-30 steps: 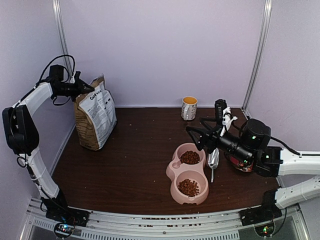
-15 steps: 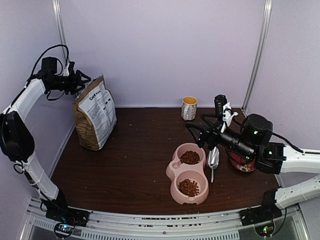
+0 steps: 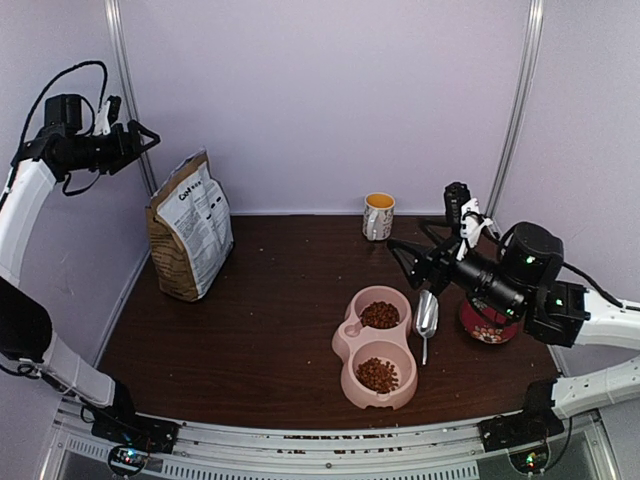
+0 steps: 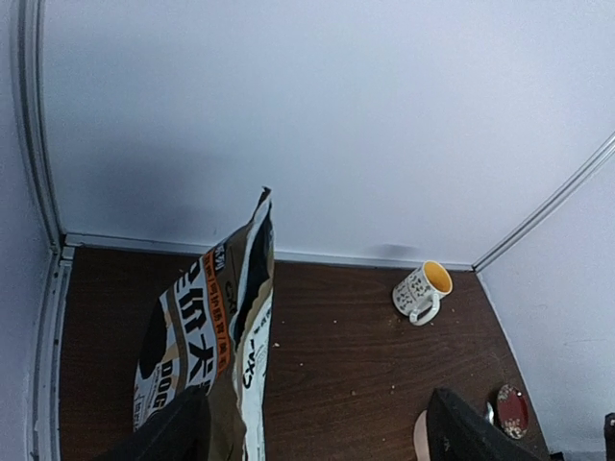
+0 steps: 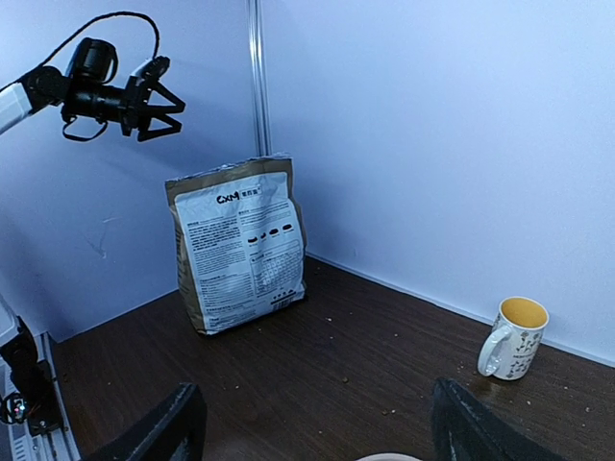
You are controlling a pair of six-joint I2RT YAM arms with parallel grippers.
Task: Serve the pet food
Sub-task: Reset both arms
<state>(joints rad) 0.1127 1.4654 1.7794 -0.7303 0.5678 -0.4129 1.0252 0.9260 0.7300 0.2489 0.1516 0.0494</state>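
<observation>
Kibble [image 3: 380, 315] is sitting in both wells of the bowl [image 3: 343, 346], lower centre; left claw [image 3: 148, 148] and right claw [image 3: 403, 262] are gaping, empty.

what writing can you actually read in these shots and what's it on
"CxM": top of the white label on the brown paper bag.
"DOG": bag's orange-and-black face, left wrist view.
Label's small print: too small to read.
Mug: pattern, no legible words.

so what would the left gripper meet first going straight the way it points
Likely the top of the paper bag, just ahead of the left gripper; it might pass over it, depth unclear.
</observation>
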